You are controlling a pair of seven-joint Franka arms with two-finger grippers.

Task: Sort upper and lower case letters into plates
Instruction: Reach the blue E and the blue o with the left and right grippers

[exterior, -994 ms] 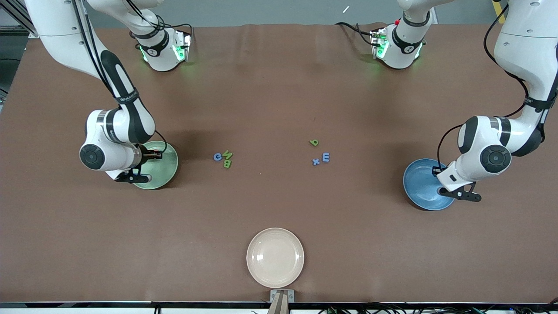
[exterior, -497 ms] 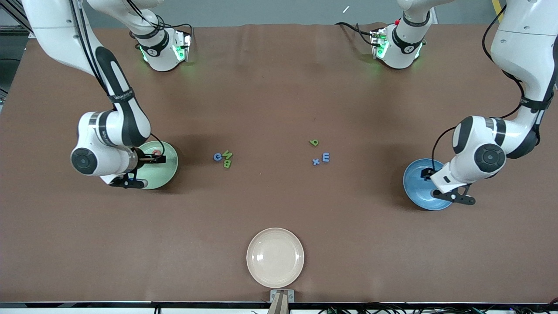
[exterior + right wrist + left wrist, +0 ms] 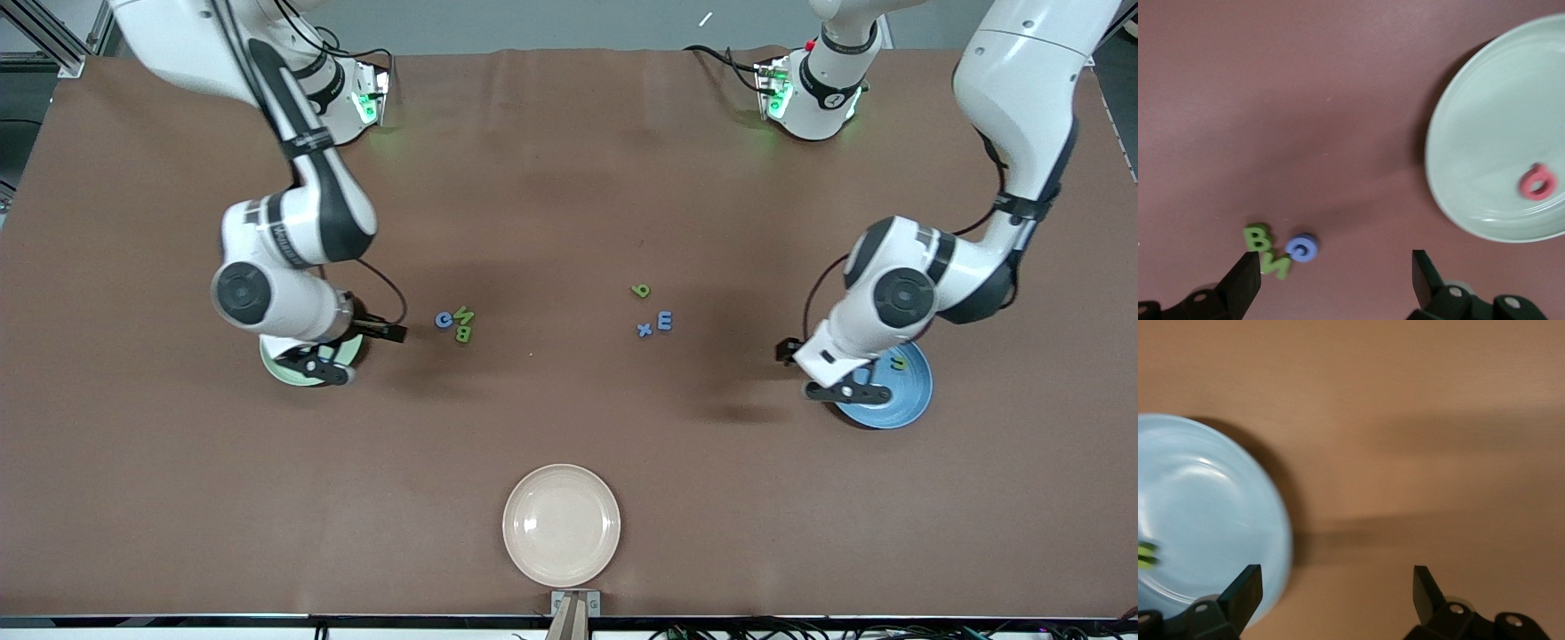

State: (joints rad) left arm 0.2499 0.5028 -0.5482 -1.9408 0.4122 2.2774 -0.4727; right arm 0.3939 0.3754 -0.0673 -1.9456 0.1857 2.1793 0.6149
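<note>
**A:** State the position of the plates.

**B:** The pale mint green round plate (image 3: 307, 366) sits on the brown counter (image 3: 569, 178) toward the right arm's end, with a red letter (image 3: 1537, 183) in it. The mid blue round plate (image 3: 898, 391) sits toward the left arm's end and carries a green letter (image 3: 899, 363).

**A:** Gripper status?

**B:** The right gripper (image 3: 1331, 280) is over the counter beside the mint plate, fingers (image 3: 1245, 283) spread, nothing between them. The left gripper (image 3: 1338, 597) is over the blue plate's edge – fingers (image 3: 1245, 593) likewise spread and empty.

**A:** Unsorted items?

**B:** A blue letter (image 3: 444, 319) touching two green letters (image 3: 463, 325) nearer the mint plate; a green letter (image 3: 640, 290) plus two blue ones (image 3: 656, 324) nearer the blue plate (all mid-counter). A cream-beige round plate (image 3: 561, 524) lies nearest the front camera.
</note>
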